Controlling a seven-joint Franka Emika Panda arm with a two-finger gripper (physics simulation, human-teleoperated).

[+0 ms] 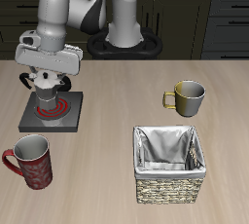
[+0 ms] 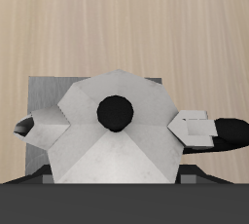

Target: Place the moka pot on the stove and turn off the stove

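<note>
Pale wood grain runs across the surface (image 1: 117, 101) beneath me. Nearest the front edge stand the red mug (image 1: 29, 162) and the woven basket (image 1: 172, 162) with its grey liner. Farther back sits the olive-metal mug (image 1: 185, 96), well apart from my work. Off to the left lies the stove (image 1: 51, 113), a dark grey square whose coil glows red. My claw (image 1: 49, 84) hangs directly over it, and the moka pot (image 2: 117, 126) stands upright on the burner right under me, its long axis vertical, lid knob pointing straight up at my camera. Its dark handle (image 2: 229, 132) sticks out sideways, level with the surface. I cannot tell whether my claw is clenched on the pot or released; my fingers are hidden from both views.
</note>
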